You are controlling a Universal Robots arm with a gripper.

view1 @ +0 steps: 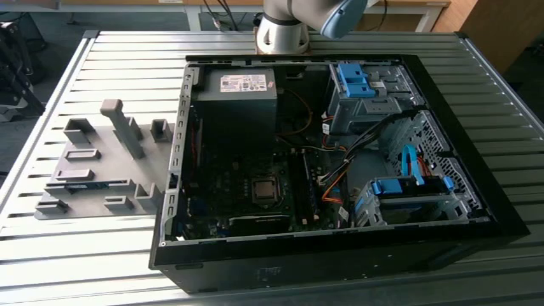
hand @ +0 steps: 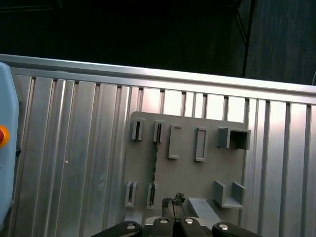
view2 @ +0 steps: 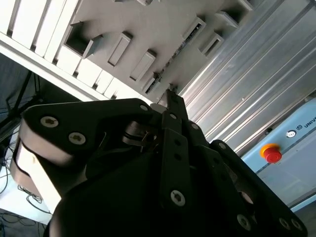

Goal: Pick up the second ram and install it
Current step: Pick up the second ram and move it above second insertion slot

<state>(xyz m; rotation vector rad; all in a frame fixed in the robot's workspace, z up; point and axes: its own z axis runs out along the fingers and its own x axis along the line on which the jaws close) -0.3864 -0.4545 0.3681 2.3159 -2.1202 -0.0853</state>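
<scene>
The second ram [view1: 85, 186] is a slim blue-green board standing on edge in a slot of the grey fixture plate [view1: 106, 172], at the exterior view's left. In the first wrist view the ram [hand: 154, 167] shows as a thin dark strip between two small holders on the plate [hand: 187, 173]. My gripper [hand: 174, 201] hangs well above the plate, beside the strip's line, fingertips together and nothing between them. In the second wrist view the gripper [view2: 170, 92] points at the plate, with the ram's edge [view2: 173, 57] just beyond its tips.
An open black computer case [view1: 332, 255] lies on the slatted metal table [view1: 76, 268], right of the fixture plate. Inside are a power supply [view1: 242, 83] and blue drive-bay clips [view1: 353, 80]. A tall grey block [view1: 123, 127] rises from the plate. A pale blue box with a red button [view2: 270, 153] sits nearby.
</scene>
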